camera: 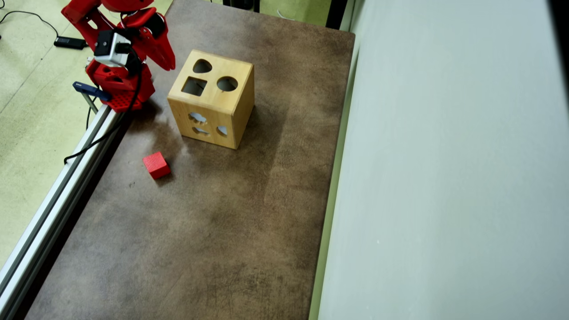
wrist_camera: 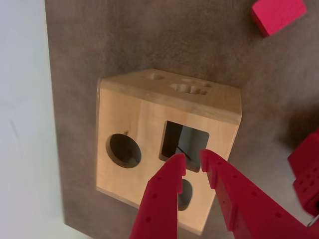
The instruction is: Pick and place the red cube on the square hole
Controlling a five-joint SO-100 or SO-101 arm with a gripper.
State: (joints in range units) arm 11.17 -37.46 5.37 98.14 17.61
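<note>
Red plastic fingers of the gripper point(wrist_camera: 193, 162) are seen parted in the wrist view, with nothing held between them. A clear gap lies between the two tips, which hang above the top face of the wooden box point(wrist_camera: 144, 129). Behind the tips, in that view, the square hole point(wrist_camera: 180, 142) is partly covered by them. To its left on the same face a round hole point(wrist_camera: 123, 150) is cut, and below it a third cutout is mostly hidden by the fingers.

In the overhead view the gripper point(camera: 165, 60) is found at the upper left, just beside the box point(camera: 212, 100) and to its left, with a small grey camera point(camera: 106, 44) mounted on the arm. The square hole point(camera: 194, 86) is seen on the top face, next to a round hole point(camera: 227, 83) and a heart-like hole point(camera: 202, 66). Further shaped cutouts are seen on the near side face.

The red cube point(camera: 156, 165) lies on the brown table point(camera: 213, 231), well apart from the gripper and near the box's lower left corner. In the wrist view the red cube point(wrist_camera: 277, 14) is seen at the top right edge. A metal rail point(camera: 49, 209) runs along the table's left edge.
</note>
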